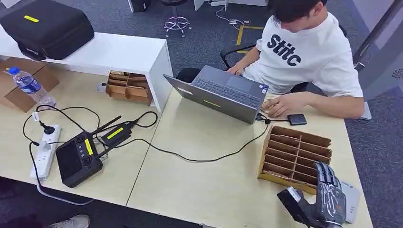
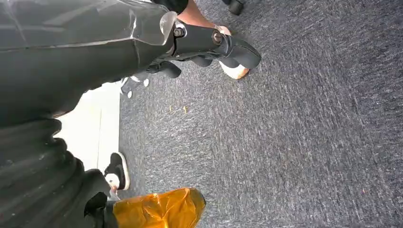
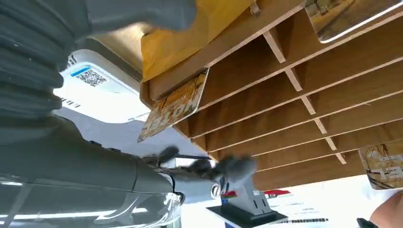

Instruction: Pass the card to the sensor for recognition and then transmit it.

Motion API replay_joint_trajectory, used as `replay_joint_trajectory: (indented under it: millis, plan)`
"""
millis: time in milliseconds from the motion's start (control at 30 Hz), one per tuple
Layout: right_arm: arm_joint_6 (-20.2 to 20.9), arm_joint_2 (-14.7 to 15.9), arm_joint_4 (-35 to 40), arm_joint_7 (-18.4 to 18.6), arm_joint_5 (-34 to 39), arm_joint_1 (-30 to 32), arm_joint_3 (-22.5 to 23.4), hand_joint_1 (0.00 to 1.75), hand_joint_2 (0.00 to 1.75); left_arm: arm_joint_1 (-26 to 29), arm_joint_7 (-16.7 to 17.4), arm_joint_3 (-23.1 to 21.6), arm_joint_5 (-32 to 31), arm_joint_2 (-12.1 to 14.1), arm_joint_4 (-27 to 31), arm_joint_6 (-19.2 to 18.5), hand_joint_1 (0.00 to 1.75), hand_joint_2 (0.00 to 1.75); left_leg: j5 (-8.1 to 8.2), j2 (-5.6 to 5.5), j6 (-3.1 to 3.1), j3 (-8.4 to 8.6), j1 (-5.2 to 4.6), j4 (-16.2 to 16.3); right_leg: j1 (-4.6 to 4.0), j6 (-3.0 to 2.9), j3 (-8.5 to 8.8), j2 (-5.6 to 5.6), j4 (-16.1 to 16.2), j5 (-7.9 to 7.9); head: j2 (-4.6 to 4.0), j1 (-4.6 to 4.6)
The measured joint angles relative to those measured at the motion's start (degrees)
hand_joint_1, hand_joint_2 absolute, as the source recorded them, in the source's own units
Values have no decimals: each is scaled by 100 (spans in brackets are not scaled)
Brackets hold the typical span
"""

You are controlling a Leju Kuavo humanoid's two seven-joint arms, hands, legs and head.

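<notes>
right hand [image 1: 328, 197]: at the near right corner of the table [image 1: 199, 185], just beside the near end of the wooden rack [image 1: 294, 154]. in the right wrist view the thumb and fingers are near a card [image 3: 173, 107] at the rack's nearest slot, but the hand is not gripping the card.
card: yellow-brown with dark print, tilted, part in the rack's end slot and part sticking out.
rack: slanted wooden dividers making rows of slots; another card [image 3: 385, 164] shows at its far side in the wrist view.
white device [image 1: 350, 202]: flat, rounded, lying on the table touching the right hand's outer side; a label with a code is on it.
small black pad [image 1: 296, 119]: on the table beyond the rack, near the person's hand.
left hand [image 2: 204, 45]: hanging over grey carpet, fingers stretched out with nothing in them, open.
person [image 1: 304, 57]: seated at the far side in a white t-shirt, hands at a grey laptop [image 1: 221, 95].
rest of table: a black handheld controller [image 1: 78, 159], a white power strip [image 1: 45, 149], a water bottle [image 1: 31, 85], a black case [image 1: 45, 26] on a white shelf.
</notes>
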State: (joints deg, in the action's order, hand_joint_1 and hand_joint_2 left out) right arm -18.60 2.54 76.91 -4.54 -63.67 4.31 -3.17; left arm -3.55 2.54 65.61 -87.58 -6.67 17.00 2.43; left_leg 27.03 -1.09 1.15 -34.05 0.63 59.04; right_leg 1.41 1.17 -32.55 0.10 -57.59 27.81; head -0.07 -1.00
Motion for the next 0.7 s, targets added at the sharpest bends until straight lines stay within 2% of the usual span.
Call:
replay_joint_trajectory:
  millis: [200, 300, 367, 700]
  plan:
    - [-39, 0, -7, -46, 2, -66, 55, 171, 175, -3, 2, 0, -2, 0, 0, 0, 0, 175, 0, 7, 0, 4, 0, 0, 0, 0, 1, 6, 0, 0, 0, 2]
    - [-52, 0, -7, -53, 2, -115, 79, 162, 175, -3, 2, 0, -2, 0, 0, 0, 0, 175, 0, 6, 0, 9, 0, 0, 0, 0, 6, 5, 0, 0, 0, 0]
    - [-52, -2, -7, -83, 9, -133, 94, 175, 175, -3, 0, 0, -2, 0, 0, 0, 0, 175, 0, 6, 0, 11, 0, 0, 0, 0, 9, 5, 0, 0, 0, 2]
    - [-52, -2, -48, -147, 9, -175, 96, 175, 175, -3, 0, 0, -2, 0, 0, 0, 0, 175, 0, 6, 0, 14, 0, 0, 0, 0, 12, 5, 0, 0, 0, 0]
